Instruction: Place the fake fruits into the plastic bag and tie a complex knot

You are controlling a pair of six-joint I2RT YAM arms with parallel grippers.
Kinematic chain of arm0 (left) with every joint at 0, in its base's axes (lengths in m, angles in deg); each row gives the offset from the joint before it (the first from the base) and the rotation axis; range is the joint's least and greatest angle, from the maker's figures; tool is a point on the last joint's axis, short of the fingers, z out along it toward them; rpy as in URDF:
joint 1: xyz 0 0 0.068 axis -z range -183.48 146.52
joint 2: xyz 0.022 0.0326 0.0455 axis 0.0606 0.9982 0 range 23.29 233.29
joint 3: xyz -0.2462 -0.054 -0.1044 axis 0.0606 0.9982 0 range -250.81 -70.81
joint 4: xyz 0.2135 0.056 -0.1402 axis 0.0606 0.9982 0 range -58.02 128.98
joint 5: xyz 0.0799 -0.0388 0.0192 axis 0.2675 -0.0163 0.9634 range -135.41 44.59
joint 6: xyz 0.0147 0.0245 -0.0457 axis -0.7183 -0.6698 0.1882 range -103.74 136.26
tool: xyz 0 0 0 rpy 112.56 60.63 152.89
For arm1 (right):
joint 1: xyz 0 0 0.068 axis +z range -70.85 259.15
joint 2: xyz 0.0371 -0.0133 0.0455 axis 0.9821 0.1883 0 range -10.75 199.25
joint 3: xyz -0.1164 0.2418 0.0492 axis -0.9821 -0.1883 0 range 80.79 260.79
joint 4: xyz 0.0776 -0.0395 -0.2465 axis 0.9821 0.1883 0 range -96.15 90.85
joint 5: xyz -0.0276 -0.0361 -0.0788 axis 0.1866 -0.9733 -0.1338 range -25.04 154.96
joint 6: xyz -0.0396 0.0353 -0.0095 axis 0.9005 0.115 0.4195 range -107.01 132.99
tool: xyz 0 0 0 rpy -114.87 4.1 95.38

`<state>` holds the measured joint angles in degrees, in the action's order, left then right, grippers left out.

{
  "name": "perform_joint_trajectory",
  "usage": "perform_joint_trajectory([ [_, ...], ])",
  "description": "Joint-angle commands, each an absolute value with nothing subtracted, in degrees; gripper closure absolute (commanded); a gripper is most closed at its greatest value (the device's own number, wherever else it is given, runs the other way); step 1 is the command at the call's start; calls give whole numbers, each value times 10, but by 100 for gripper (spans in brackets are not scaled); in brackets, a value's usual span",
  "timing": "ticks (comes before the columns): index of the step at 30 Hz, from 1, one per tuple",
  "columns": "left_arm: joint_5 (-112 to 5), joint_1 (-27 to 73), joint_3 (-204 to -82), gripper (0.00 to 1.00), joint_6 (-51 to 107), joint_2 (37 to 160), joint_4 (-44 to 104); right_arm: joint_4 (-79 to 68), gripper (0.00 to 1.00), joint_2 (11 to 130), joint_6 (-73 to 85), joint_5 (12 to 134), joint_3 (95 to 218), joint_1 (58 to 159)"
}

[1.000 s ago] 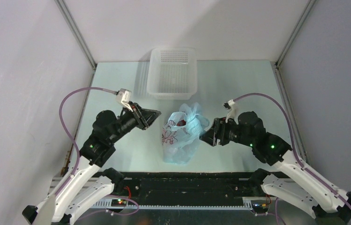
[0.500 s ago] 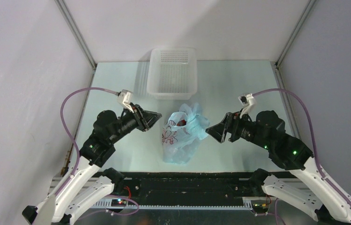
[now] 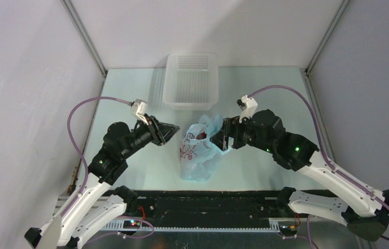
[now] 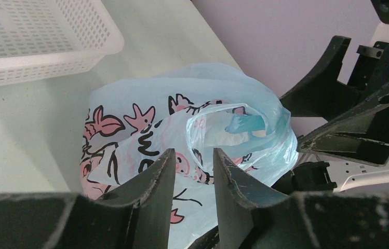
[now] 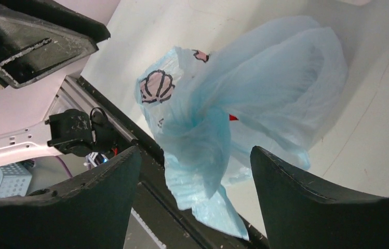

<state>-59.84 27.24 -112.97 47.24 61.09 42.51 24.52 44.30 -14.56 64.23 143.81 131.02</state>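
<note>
Now the right gripper (image 3: 222,140) is brought back in against the upper right side of the plastic bag (image 3: 197,158), having been drawn clear of it half a second ago. Its jaws are held wide apart. In the right wrist view the bag's gathered blue neck is framed between them but is not yet pinched. The left gripper (image 3: 170,132) is kept where it was, just beside the bag's left side and apart from it. Its jaws are only narrowly parted, and nothing is held between them.

The return is judged to be a fresh reach for the knot (image 5: 202,129). The plastic there is seen twisted and bunched, with a loose tail hanging below it. It cannot be told from these views whether the knot is fully tied.

The bag is set upright at the middle of the table (image 3: 265,93), between the two grippers, and its printed pink figures are turned toward the left wrist camera. A patch of red fruit (image 3: 201,136) is glimpsed through the thin plastic near the top. The other fruits are not made out, and none is seen lying loose on the table, so the loading step is judged done. Beyond the bag, the white basket (image 3: 191,101) is left at the far edge, and no fruit is seen in it.
</note>
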Motion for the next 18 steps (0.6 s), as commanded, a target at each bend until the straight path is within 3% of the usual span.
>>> perform_joint_trajectory([
  [1,-612,269,-1141,61,471,604,413,180,19,464,-113,650,1453,1306],
  [10,-648,269,-1127,61,475,610,382,142,43,511,-147,710,1453,1306],
  [17,-743,272,-1078,55,503,620,269,91,98,518,-171,736,1429,1308],
  [18,-755,272,-1074,54,511,623,246,62,100,517,-175,742,1415,1306],
])
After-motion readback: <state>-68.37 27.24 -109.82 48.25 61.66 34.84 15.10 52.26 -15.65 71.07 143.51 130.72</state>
